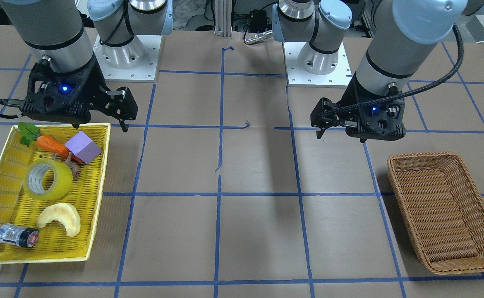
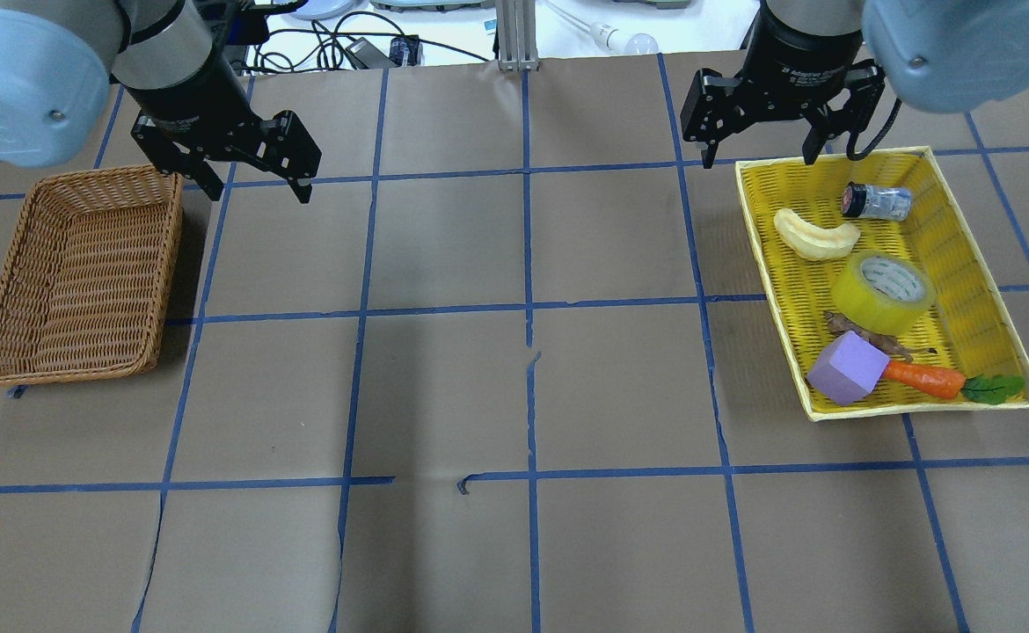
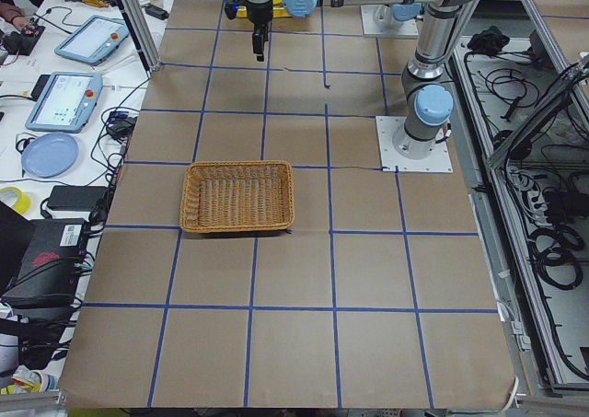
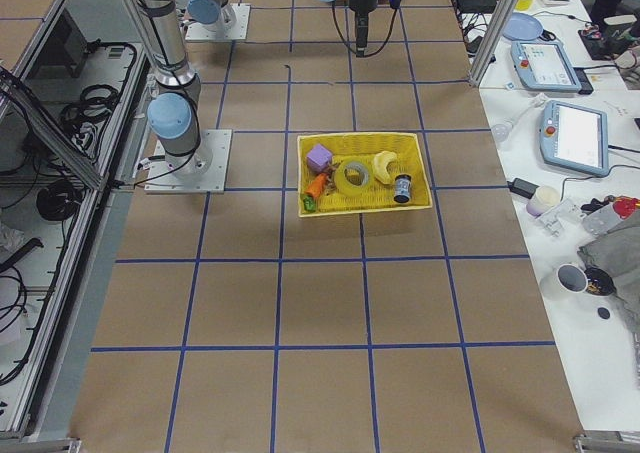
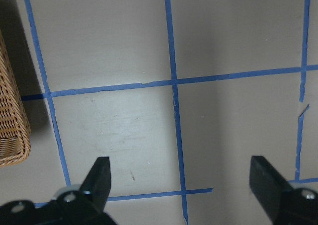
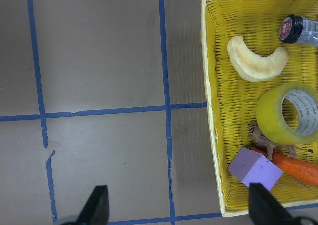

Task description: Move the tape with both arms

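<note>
The yellow-green tape roll lies in the yellow tray, between a pale crescent piece and a purple cube. It also shows in the overhead view and the right wrist view. My right gripper is open and empty, held above the table beside the tray's edge; the right wrist view shows its jaws spread wide. My left gripper is open and empty above the table next to the wicker basket; the left wrist view shows bare table between its jaws.
The tray also holds a purple cube, a carrot, a pale crescent piece, a small bottle and a brown root-like piece. The wicker basket holds nothing. Brown paper with blue tape lines covers the table.
</note>
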`<state>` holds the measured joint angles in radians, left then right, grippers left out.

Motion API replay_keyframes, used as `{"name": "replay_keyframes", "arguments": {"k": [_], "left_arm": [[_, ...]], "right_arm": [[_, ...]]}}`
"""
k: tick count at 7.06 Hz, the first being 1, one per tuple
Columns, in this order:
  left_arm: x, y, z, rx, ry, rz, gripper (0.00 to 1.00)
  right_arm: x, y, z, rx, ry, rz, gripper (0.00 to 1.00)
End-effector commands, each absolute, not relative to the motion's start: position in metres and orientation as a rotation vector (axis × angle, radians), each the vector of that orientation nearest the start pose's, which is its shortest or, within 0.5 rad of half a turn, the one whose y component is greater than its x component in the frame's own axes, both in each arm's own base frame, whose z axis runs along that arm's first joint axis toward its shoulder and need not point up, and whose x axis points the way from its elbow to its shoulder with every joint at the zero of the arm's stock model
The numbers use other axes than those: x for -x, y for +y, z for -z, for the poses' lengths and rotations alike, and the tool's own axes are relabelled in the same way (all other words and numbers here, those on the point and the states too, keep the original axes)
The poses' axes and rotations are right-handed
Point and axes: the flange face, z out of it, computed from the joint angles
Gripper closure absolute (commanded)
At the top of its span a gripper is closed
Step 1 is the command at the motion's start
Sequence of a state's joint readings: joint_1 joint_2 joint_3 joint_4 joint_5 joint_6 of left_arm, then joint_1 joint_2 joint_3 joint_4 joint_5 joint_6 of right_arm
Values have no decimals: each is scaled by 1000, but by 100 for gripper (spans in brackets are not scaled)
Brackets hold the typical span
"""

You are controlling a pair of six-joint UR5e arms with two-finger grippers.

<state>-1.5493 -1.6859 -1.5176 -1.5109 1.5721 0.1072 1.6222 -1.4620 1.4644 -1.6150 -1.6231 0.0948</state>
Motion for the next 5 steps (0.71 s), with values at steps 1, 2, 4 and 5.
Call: {"name": "replay_keyframes", "arguments": {"k": [1, 2, 4, 5], "left_arm": [[122, -542, -460, -135, 3137, -5, 0], [122, -542, -460, -135, 3137, -5, 0], [121, -542, -460, -135, 3135, -12, 0], [121, -542, -460, -135, 3136, -12, 0]], "right_arm": [[-141, -542, -489, -73, 3190, 82, 0], [-122, -547, -489, -85, 3188, 77, 0], [-107, -551, -486, -45, 3174, 72, 0], [-73, -560, -478, -42, 3176, 42, 0]]}}
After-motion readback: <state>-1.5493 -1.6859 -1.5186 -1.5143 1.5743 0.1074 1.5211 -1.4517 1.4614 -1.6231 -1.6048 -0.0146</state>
